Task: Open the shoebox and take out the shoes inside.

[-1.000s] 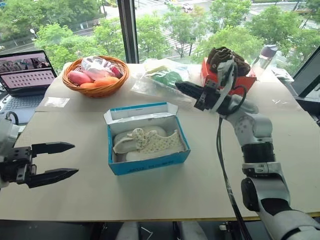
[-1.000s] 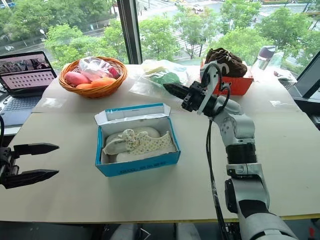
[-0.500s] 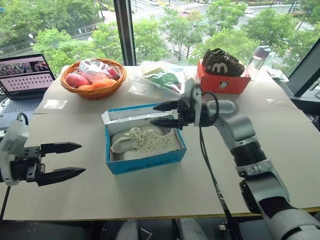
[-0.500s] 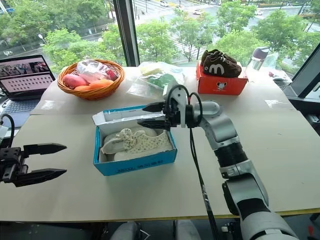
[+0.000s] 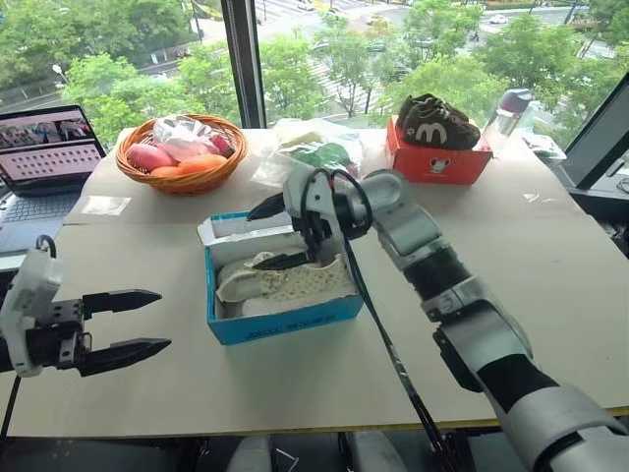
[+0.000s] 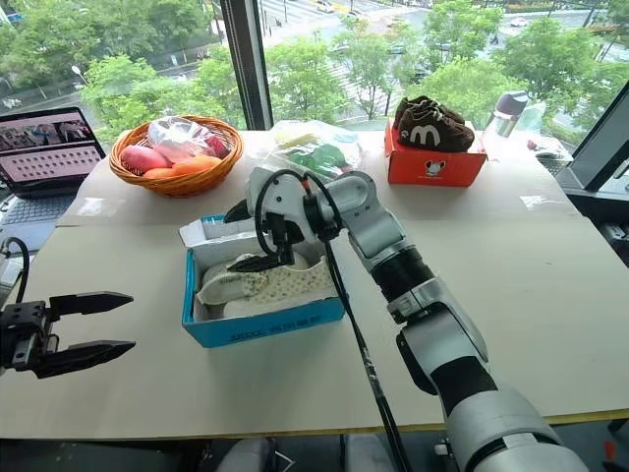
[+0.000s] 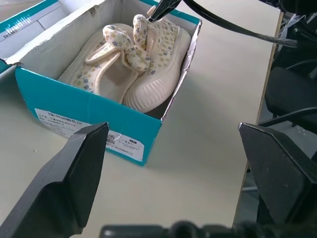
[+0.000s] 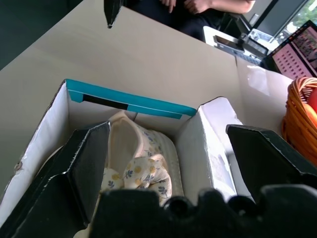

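Shoebox [image 5: 285, 313] lid's open, both shoes [image 5: 295, 280] inside; your right hand [image 5: 278, 234] spread wide over it, left hand [image 5: 126, 322] wide, well apart from box.

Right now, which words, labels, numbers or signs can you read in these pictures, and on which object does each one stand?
"m": white letter on the side of the dark brown shoes.
White sticker on the shoebox end: a code line and small print, too blurred to read.
Front label of the shoebox: too small.
Logo on the red-orange box: a small picture, no legible words.
Laptop screen: unreadable.
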Controlling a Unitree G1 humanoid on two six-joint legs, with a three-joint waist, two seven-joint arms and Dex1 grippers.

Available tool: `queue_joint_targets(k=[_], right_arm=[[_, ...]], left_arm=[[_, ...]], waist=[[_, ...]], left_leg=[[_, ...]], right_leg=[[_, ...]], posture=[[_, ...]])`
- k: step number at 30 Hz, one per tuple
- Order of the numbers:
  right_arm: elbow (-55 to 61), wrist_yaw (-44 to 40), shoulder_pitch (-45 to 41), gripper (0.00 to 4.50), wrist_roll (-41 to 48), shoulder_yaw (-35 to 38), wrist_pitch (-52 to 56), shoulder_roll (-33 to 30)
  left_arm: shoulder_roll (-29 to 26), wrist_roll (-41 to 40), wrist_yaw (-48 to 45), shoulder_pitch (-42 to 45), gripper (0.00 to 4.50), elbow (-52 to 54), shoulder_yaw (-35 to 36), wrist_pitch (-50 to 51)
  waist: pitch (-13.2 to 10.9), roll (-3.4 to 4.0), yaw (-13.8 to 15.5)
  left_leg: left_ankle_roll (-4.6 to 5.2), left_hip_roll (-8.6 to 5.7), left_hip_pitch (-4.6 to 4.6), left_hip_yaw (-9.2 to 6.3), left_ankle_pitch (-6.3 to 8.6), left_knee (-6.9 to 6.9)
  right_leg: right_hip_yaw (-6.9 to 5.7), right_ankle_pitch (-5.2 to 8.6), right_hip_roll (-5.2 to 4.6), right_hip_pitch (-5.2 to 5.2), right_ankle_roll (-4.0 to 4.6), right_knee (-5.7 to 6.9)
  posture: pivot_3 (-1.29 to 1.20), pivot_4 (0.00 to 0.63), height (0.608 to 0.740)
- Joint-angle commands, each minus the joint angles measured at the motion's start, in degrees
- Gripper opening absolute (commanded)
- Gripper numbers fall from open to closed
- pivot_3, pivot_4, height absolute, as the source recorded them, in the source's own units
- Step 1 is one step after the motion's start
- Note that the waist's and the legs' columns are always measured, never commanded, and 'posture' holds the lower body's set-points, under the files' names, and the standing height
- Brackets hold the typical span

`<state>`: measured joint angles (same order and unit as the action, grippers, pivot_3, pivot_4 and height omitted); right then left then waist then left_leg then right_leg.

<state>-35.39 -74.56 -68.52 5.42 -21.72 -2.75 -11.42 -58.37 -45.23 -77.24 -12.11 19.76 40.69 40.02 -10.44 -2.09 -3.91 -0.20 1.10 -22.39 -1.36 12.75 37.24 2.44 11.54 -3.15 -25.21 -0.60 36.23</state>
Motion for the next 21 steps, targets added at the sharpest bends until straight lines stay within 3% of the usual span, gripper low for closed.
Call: queue_joint_targets(k=[1, 8, 11, 21], right_arm=[[-5.8, 1.0, -1.2, 4.45, -2.4, -0.1, -4.5, 2.1], [-13.7, 1.1, -1.5, 4.45, -5.7, 0.3, -7.6, 4.2], [-14.4, 0.2, -1.8, 3.87, -5.9, 0.8, -7.9, 4.5], [-12.3, -1.3, -1.9, 0.45, -5.4, 2.3, -7.2, 4.4]], left_arm=[[0.5, -0.2, 0.6, -0.9, 4.5, 1.8, 2.3, -1.2], [0.5, -0.2, 1.2, -1.5, 4.5, 2.1, 2.3, -1.4], [0.5, -0.4, 1.4, -1.7, 4.5, 2.4, 2.2, -1.4], [0.6, -0.6, 1.8, -1.3, 4.5, 2.7, 1.6, -1.5]], waist=[[0.0, 0.0, -0.1], [0.0, 0.0, -0.1], [0.0, 0.01, -0.1], [0.0, 0.01, -0.1]], left_leg=[[0.0, 0.01, 0.02, 0.0, 0.0, 0.0], [-0.01, 0.0, 0.01, 0.0, 0.0, -0.01], [-0.01, -0.01, 0.01, 0.0, 0.0, -0.01], [-0.04, 0.01, 0.07, -0.01, -0.02, -0.01]], right_leg=[[0.0, 0.0, 0.01, 0.01, 0.0, 0.0], [0.01, 0.0, 0.01, 0.0, 0.03, 0.0], [0.01, 0.0, 0.01, 0.0, 0.03, 0.0], [0.01, -0.01, 0.02, 0.01, 0.04, 0.08]], posture=[[0.0, 0.15, 0.74], [0.0, 0.15, 0.74], [0.0, 0.15, 0.74], [0.0, 0.15, 0.74]])
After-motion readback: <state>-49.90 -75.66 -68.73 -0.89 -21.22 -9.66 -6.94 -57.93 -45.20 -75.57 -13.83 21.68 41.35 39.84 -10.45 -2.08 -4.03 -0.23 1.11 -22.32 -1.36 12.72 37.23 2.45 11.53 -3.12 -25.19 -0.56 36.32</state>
